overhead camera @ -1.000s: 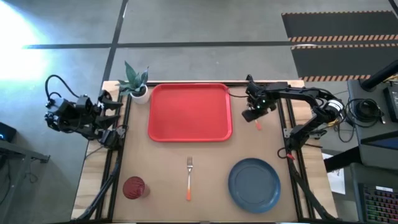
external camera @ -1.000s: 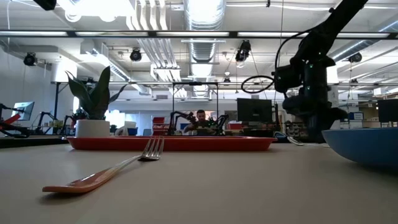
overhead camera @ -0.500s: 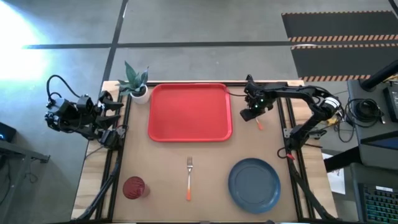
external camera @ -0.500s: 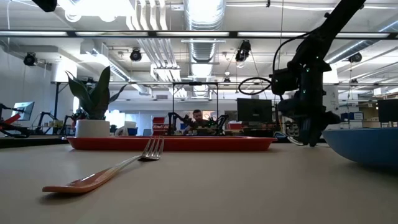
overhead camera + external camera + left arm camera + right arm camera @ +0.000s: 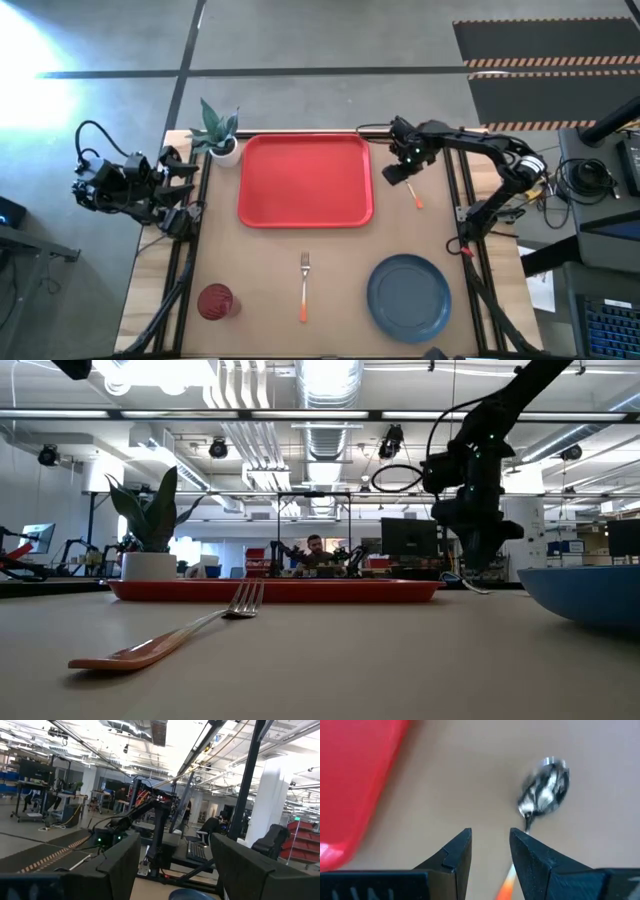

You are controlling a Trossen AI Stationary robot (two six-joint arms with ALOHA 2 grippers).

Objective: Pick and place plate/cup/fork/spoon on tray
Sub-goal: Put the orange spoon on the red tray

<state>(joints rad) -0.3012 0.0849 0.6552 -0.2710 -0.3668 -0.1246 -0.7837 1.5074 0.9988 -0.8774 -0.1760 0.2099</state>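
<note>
Over the last second the right tool (image 5: 397,174) had shifted toward the tray (image 5: 305,181), fingers slightly parted and empty, while the spoon (image 5: 542,793) lay ungrasped on the counter (image 5: 270,265) beside its right edge.

A large open robotics lab or industrial workshop. A wooden worktop (image 5: 330,250) on a black metal frame stands on a grey concrete floor (image 5: 320,50) marked with dark lines, and striped hazard tape (image 5: 545,62) edges a dark mat beyond the worktop's far right corner. Seen level across the worktop, the room behind has an exposed ceiling with silver ducts (image 5: 325,390), pipes, hanging lamps and strip lights. Past the worktop stand computer monitors (image 5: 408,538) and further robot arms (image 5: 290,550), with a person (image 5: 316,550) seated among them. The left wrist view shows more benches, cables, office chairs (image 5: 272,840) and a white pillar (image 5: 270,805).
</note>
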